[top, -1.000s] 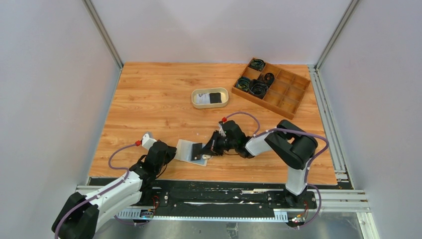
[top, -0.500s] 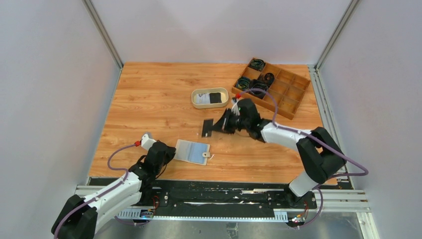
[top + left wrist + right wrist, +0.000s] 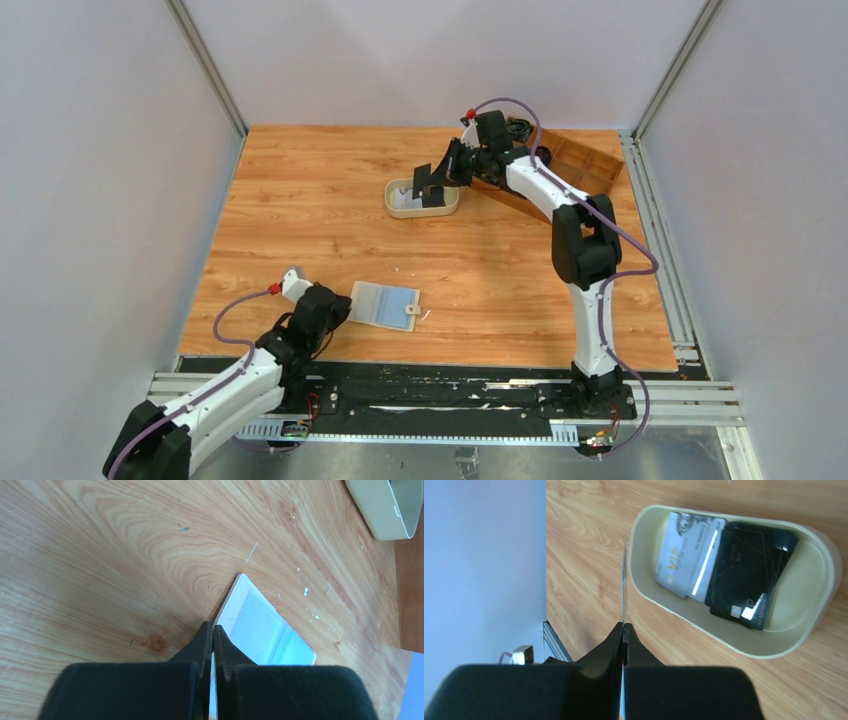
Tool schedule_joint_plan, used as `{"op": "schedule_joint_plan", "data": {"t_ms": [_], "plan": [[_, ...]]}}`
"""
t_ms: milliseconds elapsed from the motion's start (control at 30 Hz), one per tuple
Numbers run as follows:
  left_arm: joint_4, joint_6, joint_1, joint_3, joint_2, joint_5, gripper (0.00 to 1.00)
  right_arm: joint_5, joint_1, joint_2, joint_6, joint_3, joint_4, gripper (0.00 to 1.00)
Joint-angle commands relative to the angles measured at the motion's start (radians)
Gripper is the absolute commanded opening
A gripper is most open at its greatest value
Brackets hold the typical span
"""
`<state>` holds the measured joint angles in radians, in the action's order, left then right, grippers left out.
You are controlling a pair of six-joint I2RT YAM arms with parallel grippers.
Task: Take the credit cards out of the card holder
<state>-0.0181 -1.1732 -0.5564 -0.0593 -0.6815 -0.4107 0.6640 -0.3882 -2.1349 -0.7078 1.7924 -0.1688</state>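
Tabletop point(image 3: 300, 220) was wood-grain, smooth with a soft sheen and a few pale flecks. The left gripper point(image 3: 212, 630) and right gripper point(image 3: 623, 630) both had matt black, kinda rubbery fingers. The card holder point(image 3: 265, 635) at the left pincer's tips had a pale smooth border and a shiny clear window. The credit card point(image 3: 432, 180) in the right pincer looked like black plastic. Just past it, the tray point(image 3: 811, 615) was matt cream plastic, and the white card point(image 3: 679, 555) and black card point(image 3: 749, 575) inside were glossy.

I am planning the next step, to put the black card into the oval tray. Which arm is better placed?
Right. The right gripper is shut on the black card, close beside the oval tray. The left gripper is far off at the near edge, shut on the card holder.
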Motion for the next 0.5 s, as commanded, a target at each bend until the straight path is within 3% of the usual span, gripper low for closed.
{"op": "schedule_joint_plan", "data": {"t_ms": [0, 467], "plan": [[-0.068, 0.03, 0.006, -0.025, 0.042, -0.048, 0.0, 0.011, 0.011, -0.072, 0.083, 0.078, -0.185, 0.0], [-0.039, 0.056, 0.006, -0.05, -0.018, -0.032, 0.0, -0.031, 0.066, -0.197, 0.173, 0.113, -0.261, 0.0]]}}
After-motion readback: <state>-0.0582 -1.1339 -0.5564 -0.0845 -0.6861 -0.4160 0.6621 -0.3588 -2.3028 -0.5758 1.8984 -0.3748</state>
